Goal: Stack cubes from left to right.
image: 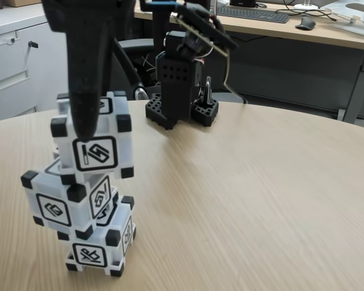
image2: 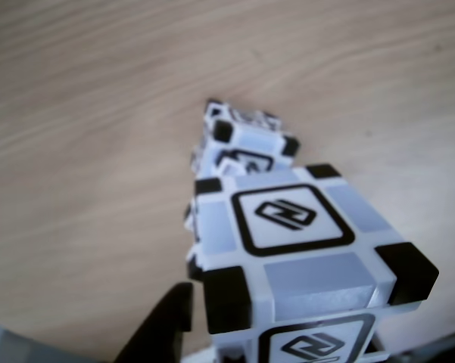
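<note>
Gripping from above, the black two-finger gripper (image: 88, 124) is pinching the top white plastic cube with black corner blocks (image: 92, 140), its dark finger (image: 85, 91) running down that cube's near face in the fixed view. In the other view the same cube (image2: 303, 249) is filling the foreground with a black finger (image2: 163, 333) beside its lower left corner.

Below the top cube, a second, matching middle cube (image: 66, 203) is sitting twisted and shifted toward the left, and under that a third, bottom cube (image: 103, 239) is resting on the round pale wood table (image: 248, 194).

All three cubes are standing in one column, so the stacking looks nearly done. What is left, judging by the grip, is letting go. The crooked middle cube is making the tower look shaky.
</note>
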Action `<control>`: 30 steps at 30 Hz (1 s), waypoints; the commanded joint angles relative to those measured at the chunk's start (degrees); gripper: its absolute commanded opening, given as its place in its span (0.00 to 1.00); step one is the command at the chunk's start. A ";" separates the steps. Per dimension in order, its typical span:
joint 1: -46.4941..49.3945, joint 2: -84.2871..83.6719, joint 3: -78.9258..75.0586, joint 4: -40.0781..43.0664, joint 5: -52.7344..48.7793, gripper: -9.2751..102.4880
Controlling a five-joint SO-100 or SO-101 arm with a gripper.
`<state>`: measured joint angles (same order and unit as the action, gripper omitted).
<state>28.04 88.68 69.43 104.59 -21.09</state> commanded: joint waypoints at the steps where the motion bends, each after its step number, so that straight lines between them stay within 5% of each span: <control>1: -0.09 1.05 -2.02 0.62 -0.79 0.45; 30: -4.48 1.32 15.82 0.79 0.70 0.50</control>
<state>24.79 88.77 85.17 104.59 -20.48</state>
